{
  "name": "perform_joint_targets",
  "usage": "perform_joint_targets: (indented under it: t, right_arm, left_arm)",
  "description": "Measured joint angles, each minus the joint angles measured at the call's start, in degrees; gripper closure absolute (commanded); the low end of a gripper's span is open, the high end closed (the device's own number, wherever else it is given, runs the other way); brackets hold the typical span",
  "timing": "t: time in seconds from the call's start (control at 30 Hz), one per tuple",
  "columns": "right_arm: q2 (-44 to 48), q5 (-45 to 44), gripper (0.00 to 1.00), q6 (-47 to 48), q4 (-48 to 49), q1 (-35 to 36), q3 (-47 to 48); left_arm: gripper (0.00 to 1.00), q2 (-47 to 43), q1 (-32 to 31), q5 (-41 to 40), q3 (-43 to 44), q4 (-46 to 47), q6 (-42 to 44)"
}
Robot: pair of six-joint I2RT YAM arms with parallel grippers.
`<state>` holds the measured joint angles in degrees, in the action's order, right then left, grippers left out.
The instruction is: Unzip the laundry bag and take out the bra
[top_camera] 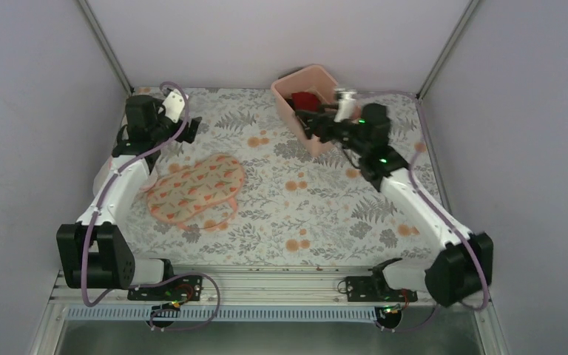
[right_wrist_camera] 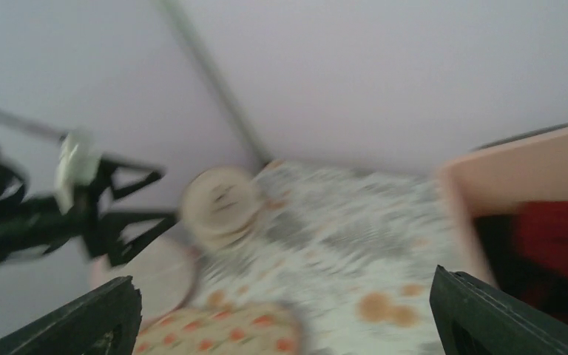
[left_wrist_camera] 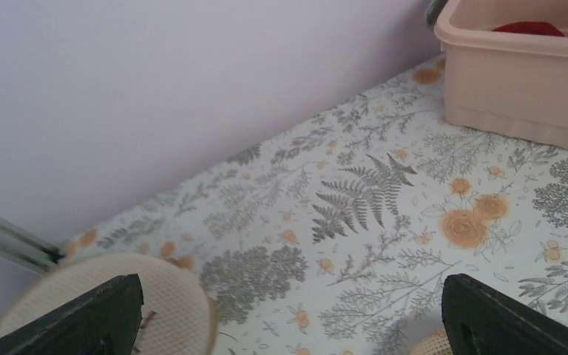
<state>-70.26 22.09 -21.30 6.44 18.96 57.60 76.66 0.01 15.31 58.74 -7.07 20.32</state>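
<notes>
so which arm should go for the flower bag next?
Left, probably. The left arm reaches alongside the bag, jaws open just beyond it; the right arm is far off at the pink bin.

The laundry bag [top_camera: 196, 188] lies flat on the tabletop [top_camera: 296, 214], left of centre. It is peanut-shaped with two lobes, its long axis running from near-left to far-right. The cloth is cream with an orange-red print, and pink trim shows along the near edge. Whether the zip is open cannot be told. The bra [top_camera: 294, 100] is only a dark, almost black patch inside the pink bin [top_camera: 324, 78] at the far side, beside red fabric [top_camera: 308, 97], well apart from the bag. Its shape is unclear.
</notes>
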Motion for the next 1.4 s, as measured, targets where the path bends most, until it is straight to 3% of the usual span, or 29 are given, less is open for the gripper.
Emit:
perform_joint_targets:
  t: [0.13,0.3,0.53,0.63,0.67,0.73,0.87,1.0,1.2,1.4]
  right_arm:
    - [-12.50,1.14,0.00,-0.59,-5.73,11.56,11.17]
    - [-32.50,2.51,0.00,-5.29,-13.20,17.40,23.65]
    - [-46.56,5.33,0.03,-9.94,-17.99,19.39,24.57]
    - [-51.54,8.17,0.08,-10.97,-18.05,20.44,25.31]
    - [-52.78,9.18,0.14,-11.37,-18.03,20.83,25.42]
    - [-53.79,11.37,0.28,-11.89,-16.87,21.29,26.08]
    - [-55.63,16.22,0.74,-13.68,-14.12,21.99,27.15]
    - [-56.06,18.47,0.96,-14.01,-13.90,22.25,27.45]
    - [-54.05,17.77,0.96,-4.90,-19.28,22.23,32.20]
    - [-39.43,10.84,0.97,14.58,-28.13,22.23,32.24]
  left_arm:
    - [0.00,0.00,1.07,0.24,6.19,-7.04,2.67]
    - [0.00,0.02,3.56,2.27,8.15,-12.46,3.26]
    - [0.00,1.75,4.15,3.63,8.20,-15.82,3.26]
    - [0.00,2.67,4.24,3.85,8.20,-16.09,3.23]
    - [0.00,2.80,4.26,3.87,8.20,-16.17,3.23]
    - [0.00,2.91,4.35,3.87,8.20,-16.26,3.23]
    - [0.00,2.97,4.37,3.89,8.20,-16.26,3.23]
    - [0.00,3.21,4.37,4.31,8.22,-16.28,3.23]
    - [0.00,5.07,4.42,6.36,8.98,-18.51,3.72]
    - [0.00,6.03,5.55,11.13,16.17,-25.51,6.51]
